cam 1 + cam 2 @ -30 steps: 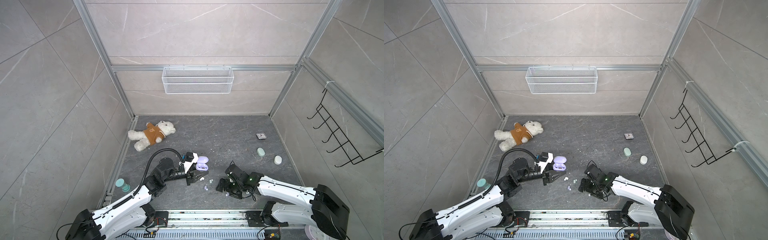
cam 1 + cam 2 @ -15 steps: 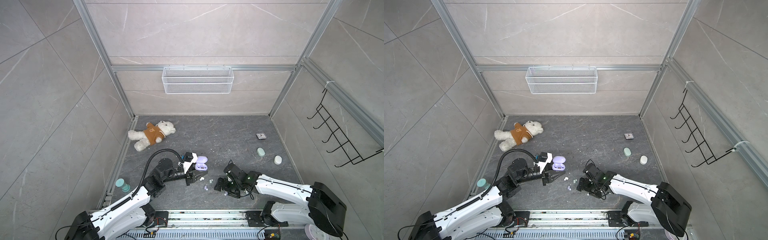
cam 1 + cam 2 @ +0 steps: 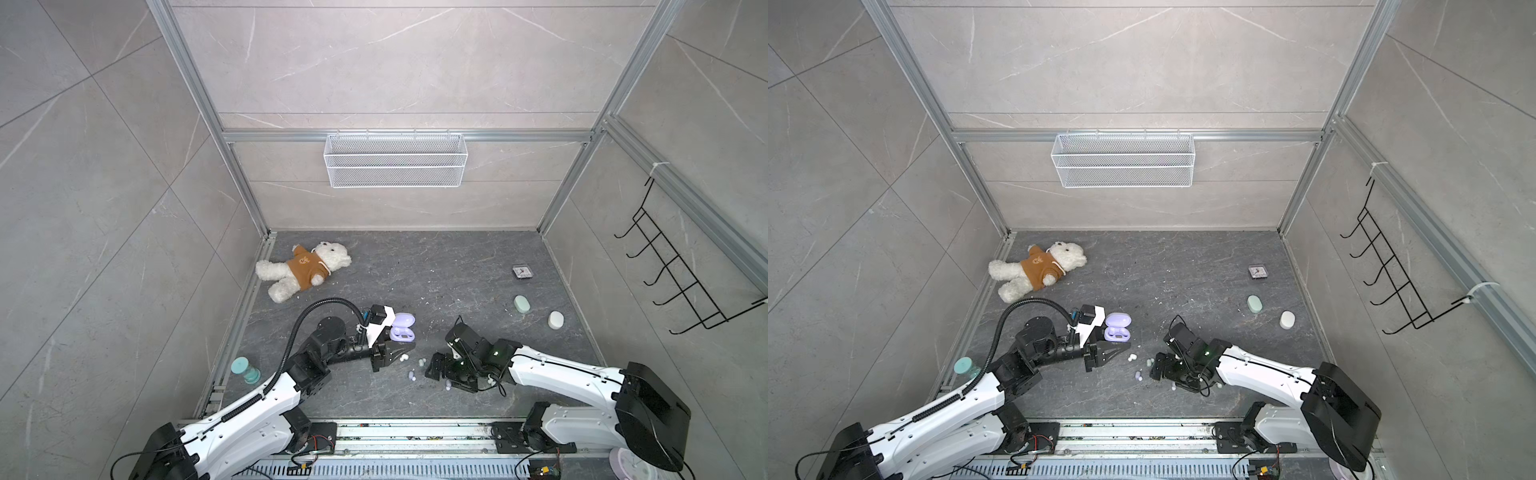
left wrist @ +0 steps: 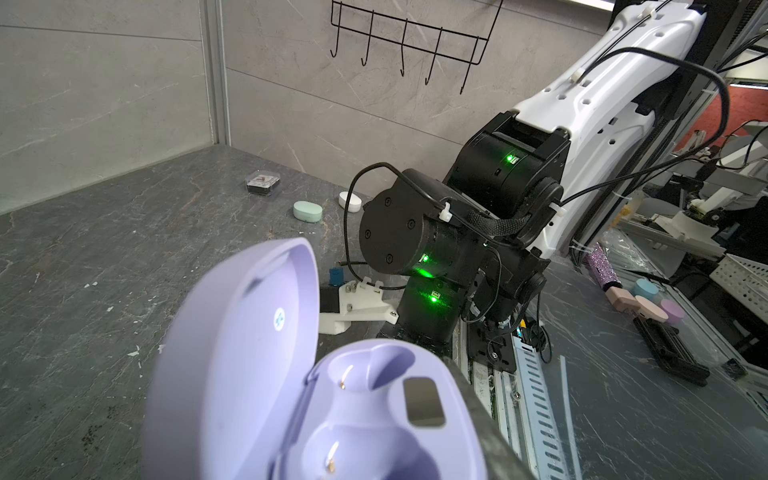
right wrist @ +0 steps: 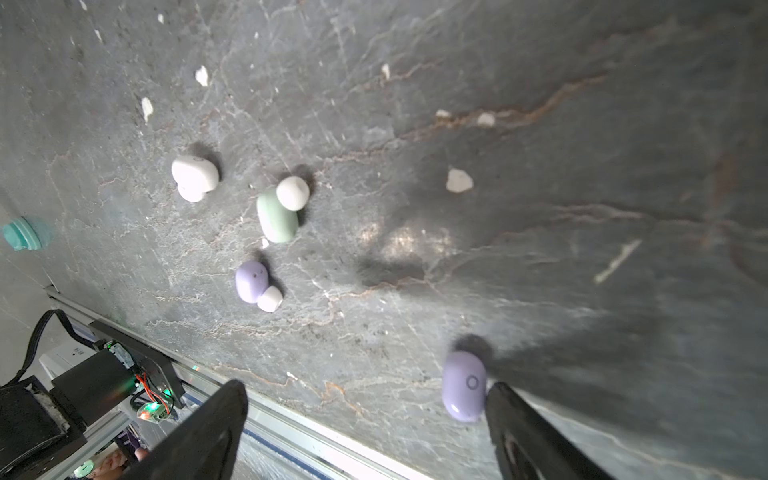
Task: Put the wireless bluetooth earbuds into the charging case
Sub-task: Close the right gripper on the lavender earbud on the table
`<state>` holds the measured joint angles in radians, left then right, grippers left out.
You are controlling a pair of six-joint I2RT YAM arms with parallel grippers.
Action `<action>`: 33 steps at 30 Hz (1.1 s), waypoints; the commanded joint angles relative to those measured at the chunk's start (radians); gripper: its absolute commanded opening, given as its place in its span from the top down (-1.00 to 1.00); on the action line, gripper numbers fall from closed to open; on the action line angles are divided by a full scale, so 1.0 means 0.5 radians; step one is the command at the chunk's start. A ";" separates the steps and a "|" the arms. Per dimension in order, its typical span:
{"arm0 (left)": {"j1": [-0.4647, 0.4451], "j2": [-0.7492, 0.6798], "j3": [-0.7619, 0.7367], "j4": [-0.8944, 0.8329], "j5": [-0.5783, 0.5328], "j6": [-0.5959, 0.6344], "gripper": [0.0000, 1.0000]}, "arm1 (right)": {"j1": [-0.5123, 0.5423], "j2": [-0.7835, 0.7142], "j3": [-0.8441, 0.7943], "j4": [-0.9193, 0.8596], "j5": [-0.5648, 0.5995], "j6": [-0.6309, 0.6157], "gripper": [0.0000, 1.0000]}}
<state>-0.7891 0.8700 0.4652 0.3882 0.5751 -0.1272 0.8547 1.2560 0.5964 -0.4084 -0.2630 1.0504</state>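
In both top views the left arm [image 3: 266, 399] reaches out from its base with the elbow bent and the forearm level, pointing across toward the middle. The left claw [image 3: 399, 348] is clamped on the base of the lilac charging case [image 3: 402, 328], holding it clear of the desk [image 3: 457, 270] with the lid [image 4: 249, 332] swung open. The left wrist view looks down into that case: both moulded wells [image 4: 374, 368] stand empty, a metal contact showing in each.

The right arm [image 3: 561, 372] stretches low from its own base toward the case, wrist dipped, so that the right claw [image 3: 436, 368] hangs just over the desk, near the case but apart from it. In the right wrist view its two dark fingers [image 5: 523, 432] stand wide apart, gripping nothing; a lilac earbud [image 5: 463, 386] lies on the desk between them, right against the inner side of one finger. The other earbuds lie loose on the desk between the case and the right claw: a second lilac earbud [image 5: 251, 282], a mint earbud [image 5: 276, 220] and a white earbud [image 5: 194, 176], each apart from the next.
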 commanded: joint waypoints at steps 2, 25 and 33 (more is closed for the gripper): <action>0.010 -0.041 0.008 0.059 -0.017 0.003 0.44 | 0.015 0.025 0.069 -0.076 -0.016 -0.051 -0.84; 0.010 -0.160 -0.040 0.041 -0.044 -0.119 0.44 | 0.127 0.181 0.367 -0.550 0.332 0.196 -0.25; 0.010 -0.274 -0.052 -0.035 -0.031 -0.120 0.44 | 0.151 0.299 0.396 -0.580 0.421 0.252 0.05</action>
<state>-0.7891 0.7547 0.4351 0.3634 0.5514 -0.1711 0.9237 1.3888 0.7841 -0.6617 -0.0982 1.1526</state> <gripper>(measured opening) 0.415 0.482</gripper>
